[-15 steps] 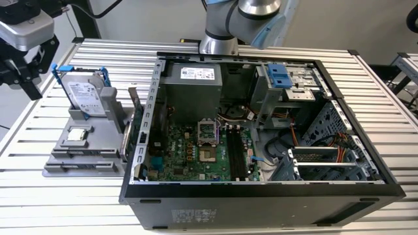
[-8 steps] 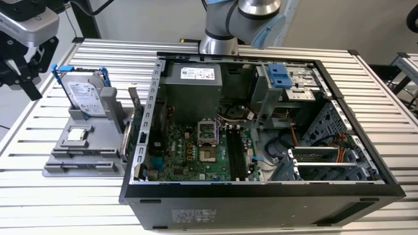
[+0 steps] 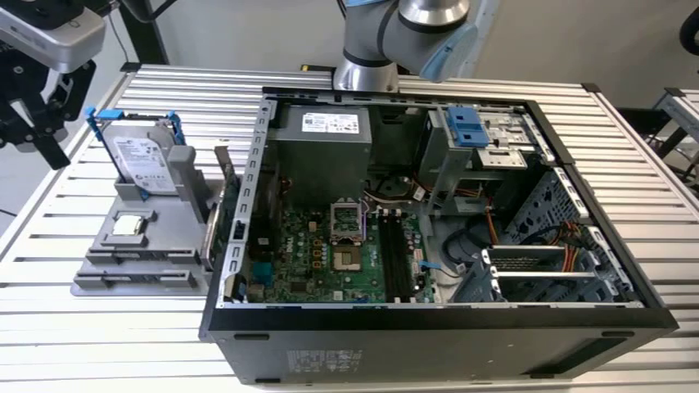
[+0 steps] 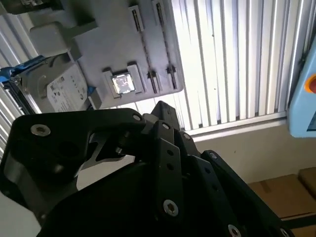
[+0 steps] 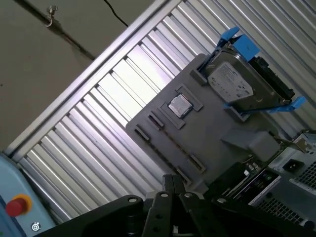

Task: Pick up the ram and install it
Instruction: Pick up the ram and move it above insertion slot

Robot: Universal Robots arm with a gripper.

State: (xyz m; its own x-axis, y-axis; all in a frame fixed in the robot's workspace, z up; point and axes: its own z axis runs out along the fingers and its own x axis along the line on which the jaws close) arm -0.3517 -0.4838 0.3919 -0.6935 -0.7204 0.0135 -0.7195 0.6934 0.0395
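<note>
The pincer (image 3: 33, 131) hung above the slatted surface (image 3: 110, 344) at the exterior view's left, near the hard drive (image 3: 142, 160) standing in a grey holder (image 3: 131, 262). It was clenched. The ram (image 3: 216, 221) stood on edge in the long slots at the holder's front.

1. The ram (image 3: 214, 231) I am to fit is a long, narrow, thin dark-green board.
2. It stands on its long edge, upright, untouched.
3. It sits in the long slots at the front of the grey holder tray (image 3: 140, 255).
4. The first wrist view shows dark chips on its face.
</note>
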